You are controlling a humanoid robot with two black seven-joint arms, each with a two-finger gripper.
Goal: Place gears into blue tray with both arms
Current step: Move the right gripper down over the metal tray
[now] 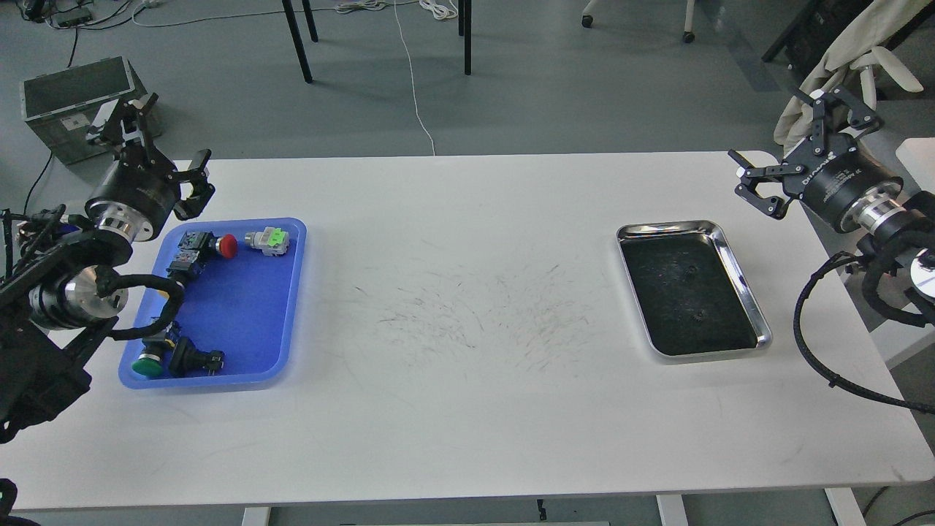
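Two tiny black gears [688, 272] [700, 315] lie on the dark inside of a shiny steel tray [739, 269] at the right of the white table. The blue tray [245, 318] sits at the left and holds push-button switches; I make out no gears in it. My left gripper [164, 142] hovers open just beyond the blue tray's back left corner, with nothing between its fingers. My right gripper [771, 126] is open and empty too, above the table's back right corner, behind and to the right of the steel tray.
In the blue tray lie a red-capped switch [225, 246], a grey and green one [267, 239], a green-capped one [148, 365] and a black one [194, 358]. A grey crate [69, 102] stands on the floor behind the left arm. A chair with cloth [869, 66] stands back right.
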